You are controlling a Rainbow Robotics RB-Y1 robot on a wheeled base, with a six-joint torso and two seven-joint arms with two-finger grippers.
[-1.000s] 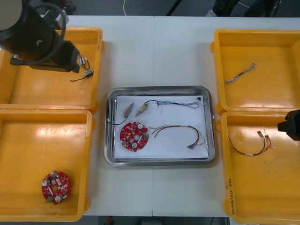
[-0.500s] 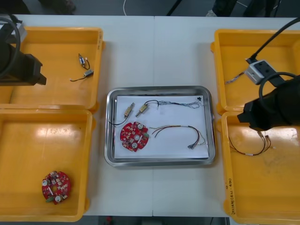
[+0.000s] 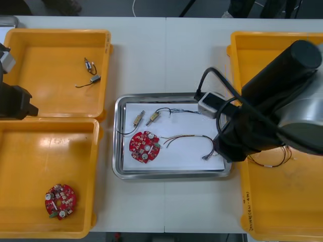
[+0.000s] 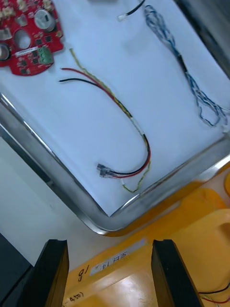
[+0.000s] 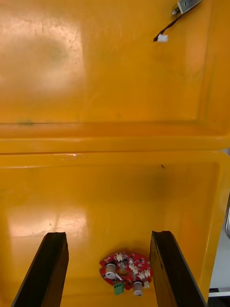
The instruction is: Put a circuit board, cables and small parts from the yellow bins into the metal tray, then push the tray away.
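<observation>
The metal tray [image 3: 119,171] sits mid-table, white inside. In it lie a red circuit board [image 3: 144,146], two small metal parts [image 3: 139,118], a twisted blue and white cable [image 3: 194,112] and a red and yellow cable [image 3: 191,138]. My right arm [image 3: 267,111] reaches over the tray's right edge. My right gripper [image 4: 110,276] is open above the rim of the near right bin [image 4: 158,268], beside the tray's corner [image 4: 96,220], with the red and yellow cable [image 4: 120,108] just beyond. My left gripper [image 5: 108,271] hangs open over the near left bin, a circuit board [image 5: 126,272] below it.
Yellow bins flank the tray. The far left bin [image 3: 30,91] holds small metal parts [image 3: 92,72]. A second circuit board [image 3: 60,200] lies in the near left bin [image 3: 30,151]. A thin cable [image 3: 272,162] lies in the near right bin [image 3: 282,212]. My left arm [image 3: 12,101] is at the table's left edge.
My right arm has swung in from the right edge, across the right bins, to the tray's right side. My left arm has drawn back from the far left bin toward the left edge.
</observation>
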